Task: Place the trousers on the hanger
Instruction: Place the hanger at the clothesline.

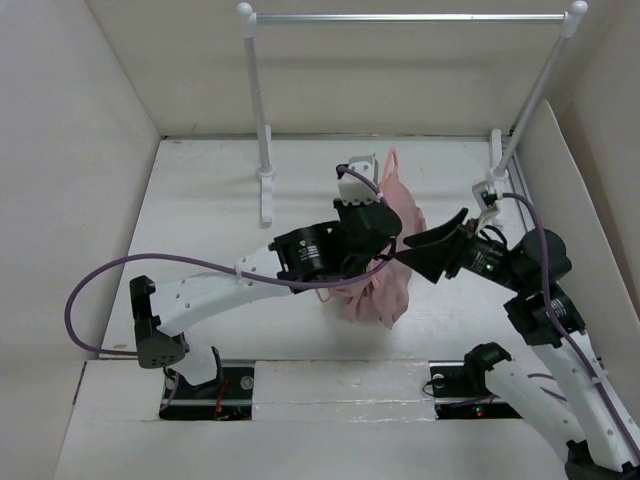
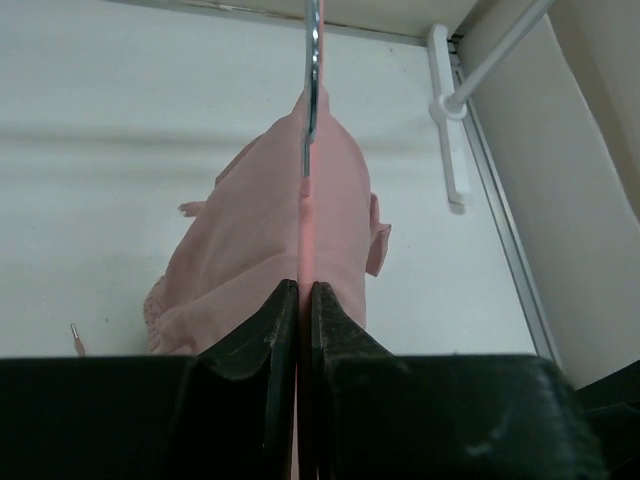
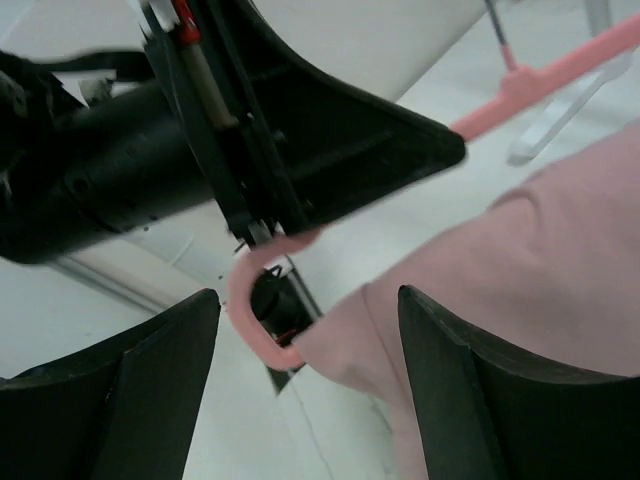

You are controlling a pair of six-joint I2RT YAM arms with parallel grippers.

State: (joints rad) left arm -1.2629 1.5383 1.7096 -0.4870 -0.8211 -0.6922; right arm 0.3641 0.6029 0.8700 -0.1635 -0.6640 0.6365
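Left end effector (image 2: pixel 303 292) is clamped shut on the hanger (image 2: pixel 303 215) above mid-tabletop (image 1: pixel 200 200). The hanger's length points toward the far side, with the trousers (image 2: pixel 240 250) draped over it. Right end effector (image 3: pixel 308 300) stands wide open and empty, just right of the trousers.

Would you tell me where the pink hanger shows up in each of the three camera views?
Top view: hanger mostly covered, only a thin pink tip at centre above the trousers.
Left wrist: hanger edge-on, a pink line up the middle from the shut left hand.
Right wrist: hanger bar across the upper right, curved end lower left of centre.
Shared landmark: the trousers draped over it.
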